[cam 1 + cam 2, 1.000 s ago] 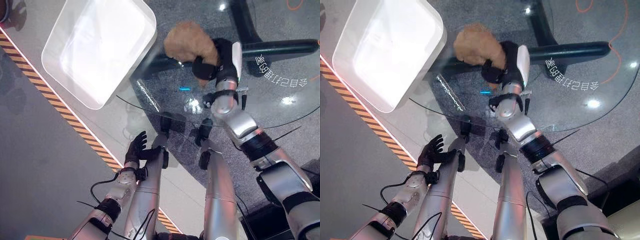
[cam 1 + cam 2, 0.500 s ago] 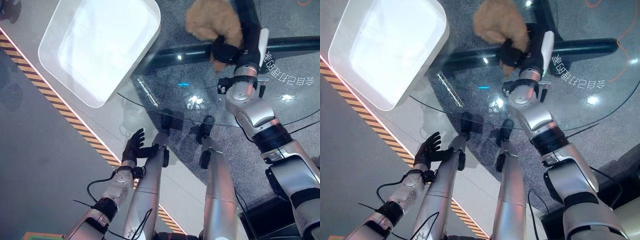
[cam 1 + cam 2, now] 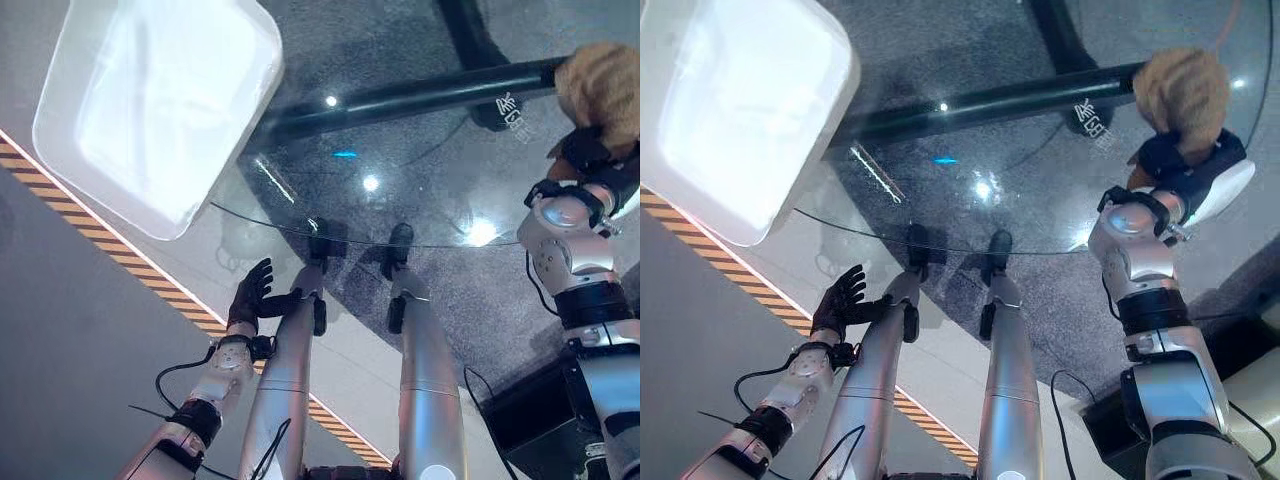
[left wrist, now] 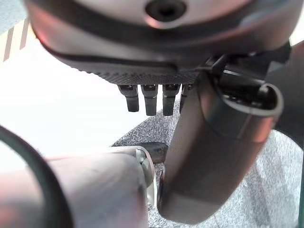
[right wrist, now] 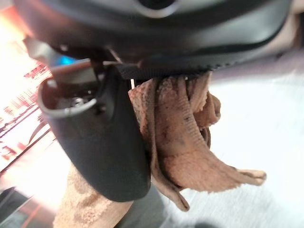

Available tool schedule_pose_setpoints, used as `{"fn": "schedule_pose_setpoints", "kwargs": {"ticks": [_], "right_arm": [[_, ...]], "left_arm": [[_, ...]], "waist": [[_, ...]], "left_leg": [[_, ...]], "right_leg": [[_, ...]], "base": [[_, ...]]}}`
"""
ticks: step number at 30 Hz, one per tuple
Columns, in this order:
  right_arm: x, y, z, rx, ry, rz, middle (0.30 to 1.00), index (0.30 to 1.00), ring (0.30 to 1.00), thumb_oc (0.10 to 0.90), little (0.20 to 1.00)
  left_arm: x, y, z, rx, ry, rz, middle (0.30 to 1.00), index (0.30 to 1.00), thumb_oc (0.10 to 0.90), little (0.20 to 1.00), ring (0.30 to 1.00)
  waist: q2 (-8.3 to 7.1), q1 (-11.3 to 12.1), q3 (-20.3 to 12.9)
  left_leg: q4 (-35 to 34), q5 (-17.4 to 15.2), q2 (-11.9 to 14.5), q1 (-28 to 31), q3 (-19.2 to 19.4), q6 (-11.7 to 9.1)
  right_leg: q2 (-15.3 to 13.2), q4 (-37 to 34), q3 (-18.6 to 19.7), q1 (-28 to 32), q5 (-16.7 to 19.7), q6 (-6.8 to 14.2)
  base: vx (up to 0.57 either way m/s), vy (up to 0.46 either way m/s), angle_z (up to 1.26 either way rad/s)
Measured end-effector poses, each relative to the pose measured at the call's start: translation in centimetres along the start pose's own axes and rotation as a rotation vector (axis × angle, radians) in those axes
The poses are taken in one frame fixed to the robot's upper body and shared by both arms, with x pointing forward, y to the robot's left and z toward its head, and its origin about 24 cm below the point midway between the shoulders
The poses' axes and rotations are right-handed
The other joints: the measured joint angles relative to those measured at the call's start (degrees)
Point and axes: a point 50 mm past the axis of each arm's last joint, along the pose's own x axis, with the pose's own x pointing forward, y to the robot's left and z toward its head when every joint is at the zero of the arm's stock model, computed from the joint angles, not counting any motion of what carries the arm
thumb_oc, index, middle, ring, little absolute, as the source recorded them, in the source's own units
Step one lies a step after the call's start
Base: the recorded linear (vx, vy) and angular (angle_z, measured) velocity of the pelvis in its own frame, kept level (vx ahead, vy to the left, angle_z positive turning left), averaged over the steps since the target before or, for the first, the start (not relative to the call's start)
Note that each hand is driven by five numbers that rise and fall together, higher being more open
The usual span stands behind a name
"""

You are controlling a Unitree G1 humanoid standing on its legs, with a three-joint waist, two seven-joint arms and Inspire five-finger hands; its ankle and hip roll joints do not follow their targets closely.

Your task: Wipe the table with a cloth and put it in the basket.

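Eye views: round glass table (image 3: pixel 440 190) over speckled grey floor (image 3: pixel 400 50), striped tape (image 3: pixel 120 250) at left; white basket (image 3: pixel 150 100) at table's left edge; right hand (image 3: pixel 1185 165) clutches brown cloth (image 3: pixel 1185 90) at right edge | left wrist: left hand (image 4: pixel 156 71), fingers straight, empty | right wrist: cloth bunched under curled thumb.
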Motion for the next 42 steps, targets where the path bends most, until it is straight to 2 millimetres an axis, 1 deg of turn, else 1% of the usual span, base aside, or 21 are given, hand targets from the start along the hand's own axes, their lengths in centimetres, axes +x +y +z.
{"fn": "schedule_pose_setpoints", "kwargs": {"ticks": [2,7,12,17,20,22,24,26,29,31,34,35,39,42], "right_arm": [[0.0,-0.1,-0.2,-0.003,0.001,-0.001,0.300,0.300,0.300,0.100,0.200],[-0.1,-0.1,-0.1,0.009,-0.007,0.005,0.300,0.300,0.300,0.100,0.200],[-0.6,0.4,0.6,0.019,-0.037,0.057,0.300,0.300,0.300,0.100,0.200],[-1.2,1.3,1.6,-0.046,-0.137,0.117,0.300,0.300,0.300,0.100,0.200],[-2.4,2.4,3.1,-0.089,-0.223,0.222,0.300,0.300,0.300,0.100,0.200],[-3.5,3.5,4.1,-0.119,-0.289,0.310,0.300,0.300,0.300,0.100,0.200],[-5.1,4.9,5.0,-0.158,-0.354,0.420,0.300,0.300,0.300,0.100,0.200],[-6.6,6.2,5.5,-0.183,-0.396,0.512,0.300,0.300,0.300,0.100,0.200],[-8.1,7.4,6.2,-0.248,-0.460,0.628,0.300,0.300,0.300,0.100,0.200],[-9.1,8.1,6.5,-0.280,-0.492,0.705,0.300,0.300,0.300,0.100,0.200],[-9.7,8.7,6.8,-0.335,-0.524,0.772,0.300,0.300,0.300,0.100,0.200],[-9.7,8.9,6.7,-0.368,-0.519,0.799,0.300,0.300,0.300,0.100,0.200],[-10.0,9.3,5.1,-0.504,-0.465,0.927,0.300,0.300,0.300,0.100,0.200],[-9.9,9.3,5.3,-0.556,-0.473,0.980,0.300,0.300,0.300,0.100,0.200]], "left_arm": [[0.0,-0.1,0.0,-0.001,-0.001,-0.004,0.900,0.900,0.800,0.900,0.900],[0.0,-0.2,0.0,-0.005,0.003,-0.005,0.900,0.900,0.800,0.900,0.900],[0.0,-0.3,-0.1,-0.025,0.008,0.005,0.900,0.900,0.800,0.900,0.900],[0.0,-0.9,-0.2,-0.044,0.009,-0.004,0.900,0.900,0.800,0.900,0.900],[-0.1,-1.5,-0.4,-0.056,0.013,-0.013,0.900,0.900,0.800,0.900,0.900],[-0.1,-1.7,-0.4,-0.056,0.015,-0.017,0.900,0.900,0.800,0.900,0.900],[-0.1,-1.8,-0.4,-0.058,0.015,-0.018,0.900,0.900,0.800,0.900,0.900],[-0.1,-1.9,-0.4,-0.060,0.015,-0.022,0.900,0.900,0.800,0.900,0.900],[-0.2,-2.2,-0.4,-0.069,0.014,-0.036,0.900,0.900,0.800,0.900,0.900],[-0.1,-2.2,-0.4,-0.070,0.013,-0.042,0.900,0.900,0.800,0.900,0.900],[-0.2,-2.2,-0.4,-0.069,0.014,-0.043,0.900,0.900,0.800,0.900,0.900],[-0.2,-2.1,-0.5,-0.071,0.017,-0.040,0.900,0.900,0.800,0.900,0.900],[-0.9,-1.6,-1.7,-0.056,0.047,-0.028,0.900,0.900,0.800,0.900,0.900],[-0.9,-1.5,-1.7,-0.052,0.047,-0.030,0.900,0.900,0.800,0.900,0.900]], "waist": [[0.04,0.23,-0.01],[0.08,0.92,-0.01],[0.25,0.89,0.05],[0.85,1.01,0.03],[1.61,1.26,0.04],[1.74,1.57,0.02],[1.90,1.91,-0.01],[1.98,2.35,-0.02],[2.02,3.31,-0.04],[2.02,3.50,-0.04],[2.03,3.52,-0.04],[2.19,3.46,-0.11],[2.64,3.50,-0.44],[2.70,3.53,-0.48]], "left_leg": [[-0.15,0.03,0.29,0.17,0.05,-0.10],[-0.75,0.30,0.51,0.19,0.00,-0.99],[-1.15,0.50,0.54,0.18,-0.01,-1.22],[-1.22,0.55,0.69,0.23,-0.06,-1.29],[-1.50,0.75,0.73,0.42,-0.23,-1.59],[-2.03,1.01,0.83,0.72,-0.29,-1.94],[-2.12,1.19,1.04,0.79,-0.56,-2.22],[-2.26,1.41,1.12,0.85,-0.99,-2.54],[-2.74,1.73,1.11,1.04,-1.84,-3.02],[-3.17,2.05,1.10,1.08,-2.40,-3.43],[-3.19,2.12,1.13,1.21,-2.60,-3.53],[-3.19,2.01,1.24,1.71,-2.67,-3.65],[-3.03,1.71,1.49,4.12,-3.30,-3.50],[-3.08,1.70,1.56,4.08,-3.46,-3.52]], "right_leg": [[0.33,0.00,0.10,0.00,0.06,-0.11],[0.65,0.00,0.07,-0.33,0.19,-0.37],[0.85,-0.18,0.06,-0.51,0.29,-0.63],[1.03,-0.10,0.00,-0.51,0.21,-0.79],[1.05,0.20,-0.18,-0.51,0.08,-1.01],[1.16,0.28,-0.23,-0.50,0.07,-1.28],[1.35,0.43,-0.63,-0.40,-0.08,-1.63],[1.40,0.81,-0.90,-0.39,-0.38,-2.03],[1.30,1.35,-1.96,-0.28,-0.87,-2.51],[1.27,1.42,-2.37,-0.23,-1.03,-2.77],[1.29,1.67,-2.49,-0.18,-1.19,-2.89],[1.21,1.88,-2.54,0.27,-1.45,-2.82],[1.39,1.28,-3.67,3.40,-2.02,-3.01],[1.46,1.25,-3.86,3.44,-2.07,-3.06]], "base": [[0.00,-0.018,-0.05],[0.00,0.000,0.00],[0.00,0.000,0.00],[0.00,0.020,0.00],[0.00,0.000,0.00],[0.00,0.016,0.01],[0.00,0.031,0.04],[0.00,0.024,0.09],[0.00,0.006,0.12],[0.00,0.002,0.11],[0.02,0.000,0.02],[0.04,-0.003,0.03],[0.01,-0.018,0.05],[0.00,-0.021,0.02]]}}
